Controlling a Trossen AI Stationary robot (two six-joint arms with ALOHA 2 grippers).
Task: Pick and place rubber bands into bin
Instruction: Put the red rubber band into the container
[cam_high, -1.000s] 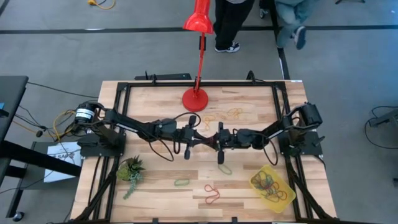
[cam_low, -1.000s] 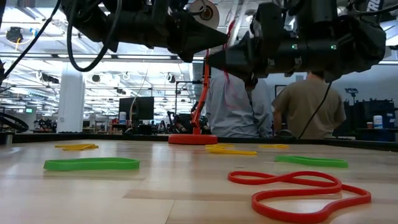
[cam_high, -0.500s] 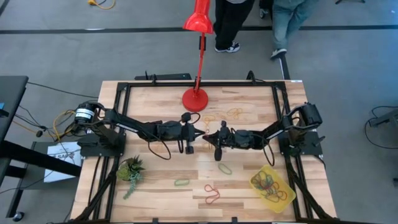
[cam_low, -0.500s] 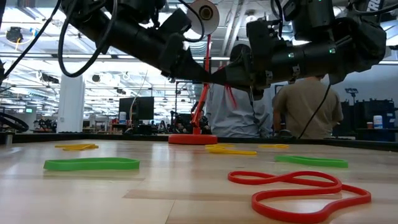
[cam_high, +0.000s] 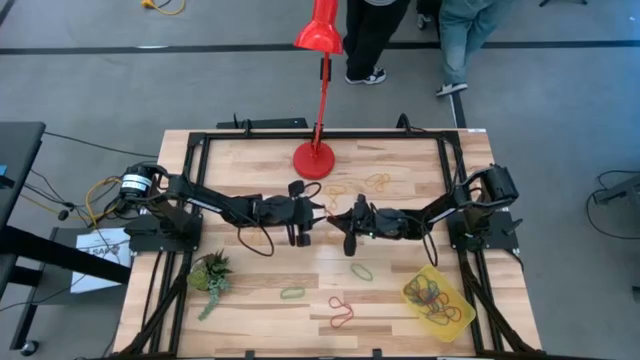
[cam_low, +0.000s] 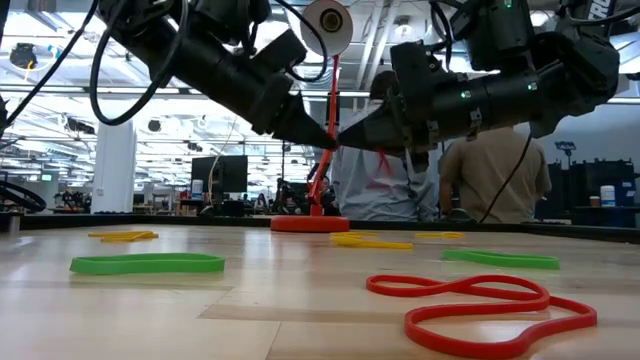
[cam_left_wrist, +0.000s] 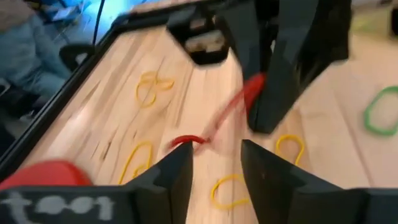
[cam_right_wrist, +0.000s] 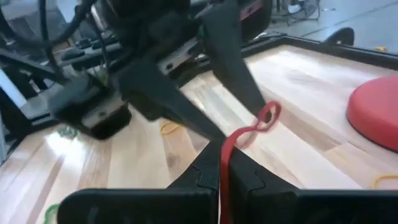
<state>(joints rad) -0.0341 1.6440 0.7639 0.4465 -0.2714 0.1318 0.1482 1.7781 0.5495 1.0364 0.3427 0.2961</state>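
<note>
Above the middle of the table my two grippers meet tip to tip. My right gripper (cam_high: 340, 218) (cam_right_wrist: 222, 171) is shut on a red rubber band (cam_right_wrist: 249, 134). My left gripper (cam_high: 321, 216) (cam_left_wrist: 217, 165) stands open in front of it, and the band's free loop (cam_right_wrist: 268, 115) reaches to its fingertips. More rubber bands lie flat on the table: green (cam_high: 361, 270) (cam_high: 292, 293), red (cam_high: 340, 311), yellow (cam_high: 376, 182). The yellow bin (cam_high: 418, 278), at the near right, holds several bands (cam_high: 436, 298). My right gripper pinches the red band's near end (cam_right_wrist: 224, 155) between its two fingers. They come nearly level from the table's right. The band is lifted clear of the table and runs forward from the fingertips. My left gripper's fingertip (cam_right_wrist: 252, 99) is at the band's free loop; I cannot tell whether they touch.
A red lamp base (cam_high: 313, 160) stands at the far middle, its stem leaning beyond the table. A small green plant (cam_high: 210, 275) sits at the near left. A black frame (cam_high: 200, 140) runs around the tabletop. People stand beyond the far edge (cam_high: 375, 40).
My left gripper has tipped nose down, from nearly level to slanting, and its tip has sunk toward the right gripper's tip. My right gripper has tipped down a little too. The red band has stayed between the two tips, clear of the table.
</note>
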